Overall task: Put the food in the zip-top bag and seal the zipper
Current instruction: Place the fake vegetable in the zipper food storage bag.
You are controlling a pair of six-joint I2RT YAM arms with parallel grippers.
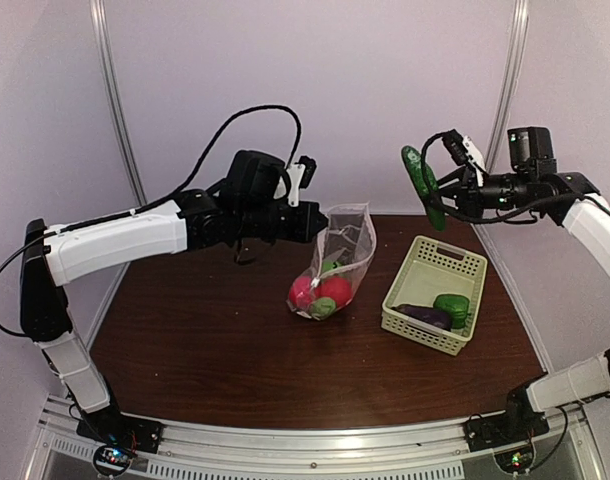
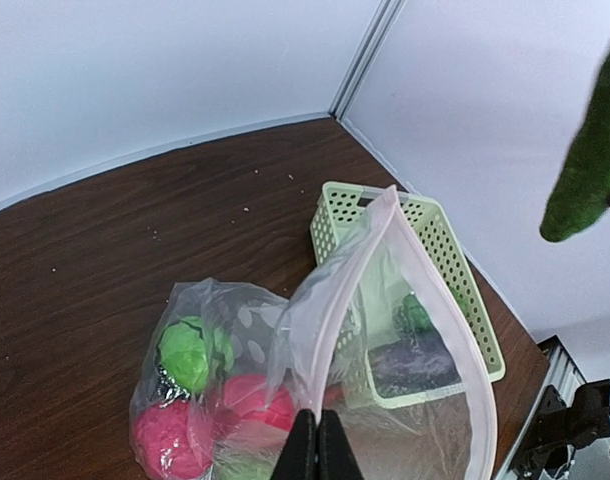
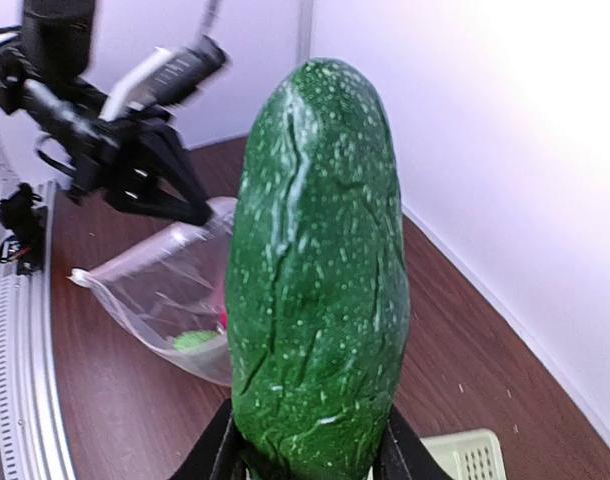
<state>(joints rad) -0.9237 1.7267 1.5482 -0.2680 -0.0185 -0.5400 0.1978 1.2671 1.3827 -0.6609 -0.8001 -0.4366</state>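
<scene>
The clear zip-top bag [image 1: 337, 262] stands on the dark table with its mouth held up and open. My left gripper [image 1: 318, 222] is shut on the bag's near rim [image 2: 325, 330], where the zipper strip runs. Inside the bag lie two red round pieces [image 2: 247, 402] and two green pieces [image 2: 190, 352]. High at the back right, my right gripper [image 1: 443, 196] is shut on a long dark green cucumber [image 1: 422, 184], clear of the bag. In the right wrist view the cucumber [image 3: 320, 270] fills the middle, with the bag [image 3: 170, 300] below and left of it.
A pale green perforated basket [image 1: 435, 295] sits right of the bag, close to it. It holds a dark purple piece [image 1: 425, 314] and a green piece [image 1: 452, 305]. White walls with corner rails close in the back and sides.
</scene>
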